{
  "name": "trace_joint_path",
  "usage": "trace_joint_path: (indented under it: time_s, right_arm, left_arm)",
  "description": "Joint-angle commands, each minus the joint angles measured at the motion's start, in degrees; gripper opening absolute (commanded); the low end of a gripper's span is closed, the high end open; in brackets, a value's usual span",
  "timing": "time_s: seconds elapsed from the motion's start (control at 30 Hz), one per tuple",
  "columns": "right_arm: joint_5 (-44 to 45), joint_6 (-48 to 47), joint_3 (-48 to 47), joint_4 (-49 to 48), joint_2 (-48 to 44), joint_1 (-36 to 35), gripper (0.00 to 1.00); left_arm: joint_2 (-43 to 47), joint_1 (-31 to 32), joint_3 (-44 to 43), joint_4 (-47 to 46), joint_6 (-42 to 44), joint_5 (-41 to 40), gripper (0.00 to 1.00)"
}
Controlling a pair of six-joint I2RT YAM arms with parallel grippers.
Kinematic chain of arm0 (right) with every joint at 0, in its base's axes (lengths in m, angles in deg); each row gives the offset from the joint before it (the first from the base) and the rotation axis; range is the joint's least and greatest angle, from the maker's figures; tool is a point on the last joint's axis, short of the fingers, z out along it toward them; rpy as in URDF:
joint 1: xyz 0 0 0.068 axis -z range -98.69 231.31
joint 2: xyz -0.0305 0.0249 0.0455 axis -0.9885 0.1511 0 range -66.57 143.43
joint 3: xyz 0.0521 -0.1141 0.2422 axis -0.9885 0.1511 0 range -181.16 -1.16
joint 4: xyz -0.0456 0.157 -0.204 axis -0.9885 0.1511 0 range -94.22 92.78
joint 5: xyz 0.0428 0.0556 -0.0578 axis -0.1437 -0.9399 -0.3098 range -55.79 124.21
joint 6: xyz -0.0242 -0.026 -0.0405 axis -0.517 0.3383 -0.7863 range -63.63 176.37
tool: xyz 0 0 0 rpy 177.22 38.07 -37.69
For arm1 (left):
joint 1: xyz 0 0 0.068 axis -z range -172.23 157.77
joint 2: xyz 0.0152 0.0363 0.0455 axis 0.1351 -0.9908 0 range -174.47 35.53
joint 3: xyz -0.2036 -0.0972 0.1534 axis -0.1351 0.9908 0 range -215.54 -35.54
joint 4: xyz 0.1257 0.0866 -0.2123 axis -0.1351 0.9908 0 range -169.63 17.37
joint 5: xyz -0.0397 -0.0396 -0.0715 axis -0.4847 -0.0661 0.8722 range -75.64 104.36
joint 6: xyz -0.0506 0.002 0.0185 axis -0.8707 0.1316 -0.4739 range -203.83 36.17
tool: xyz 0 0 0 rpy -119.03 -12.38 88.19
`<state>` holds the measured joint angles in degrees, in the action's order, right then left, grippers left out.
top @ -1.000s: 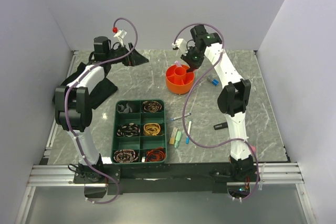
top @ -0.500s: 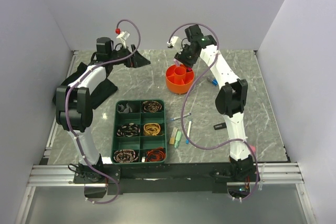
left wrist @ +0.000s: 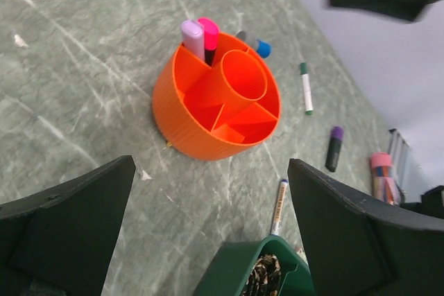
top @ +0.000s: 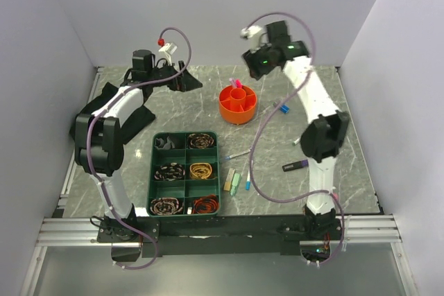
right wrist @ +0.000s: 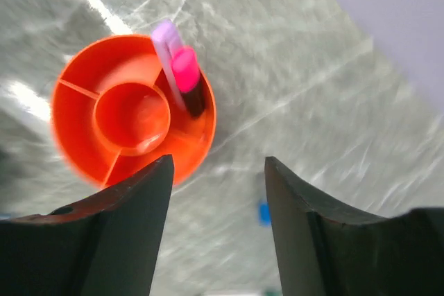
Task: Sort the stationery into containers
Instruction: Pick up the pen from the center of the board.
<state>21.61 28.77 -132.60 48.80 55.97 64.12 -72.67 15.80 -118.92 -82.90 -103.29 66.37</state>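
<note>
Plainly, pale walls [top: 208,5] enclose a grey marbled surface [top: 187,109]; left fingers [left wrist: 69,227] and right fingers [right wrist: 118,233] gape empty near the orange pot [top: 238,104].

Two markers [left wrist: 196,38] stand up from the orange pot [left wrist: 186,128] (far section), its other sections open from above.

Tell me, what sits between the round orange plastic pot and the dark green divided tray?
Nothing: in the top view, only bare grey marbled table separates the orange pot and the green tray.
</note>
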Motion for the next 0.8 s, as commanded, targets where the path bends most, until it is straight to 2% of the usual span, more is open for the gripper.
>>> trace_joint_path:
  time_s: [0.0,0.07,0.2,0.3,0.33,0.4,0.43,0.53,0.7,0.77]
  right_arm:
    - [-3.74,33.30,15.72,-3.00,-13.43,11.44,0.73]
    - [-2.96,36.81,28.26,-4.93,-19.32,13.93,0.75]
    - [-6.55,32.79,39.22,-1.26,-24.62,16.92,0.74]
    - [-7.00,38.11,47.13,-0.54,-29.10,21.93,0.74]
    - [-6.91,39.36,49.15,-0.80,-30.42,23.33,0.74]
    - [-5.16,42.09,54.08,-1.59,-33.85,24.39,0.75]
    - [-4.46,43.14,55.22,-1.95,-34.90,25.18,0.74]
    - [-4.18,45.78,54.89,-3.09,-36.58,31.06,0.74]
    - [-5.50,46.66,46.19,-4.06,-34.83,45.10,0.73]
    - [-5.94,46.58,44.52,-3.36,-34.13,48.03,0.72]
  left_arm:
    - [4.66,2.25,-2.32,5.63,5.75,-7.17,0.99]
    - [5.98,3.91,-2.67,8.01,8.72,-10.43,0.99]
    - [8.62,7.78,-3.46,11.08,15.93,-11.14,1.00]
    - [9.42,11.47,-5.04,14.16,20.94,-9.83,1.00]
    - [9.15,14.44,-6.26,15.56,24.26,-9.39,0.99]
    - [7.40,18.66,-11.36,20.92,28.32,-12.62,1.00]
    - [6.70,22.86,-12.59,21.89,31.47,-13.76,0.99]
    - [2.75,29.90,-15.84,20.23,30.37,-17.28,0.99]
    - [-8.50,37.83,-25.51,18.22,27.20,-20.28,0.99]
    - [-12.55,40.56,-28.59,17.51,26.76,-20.19,1.00]
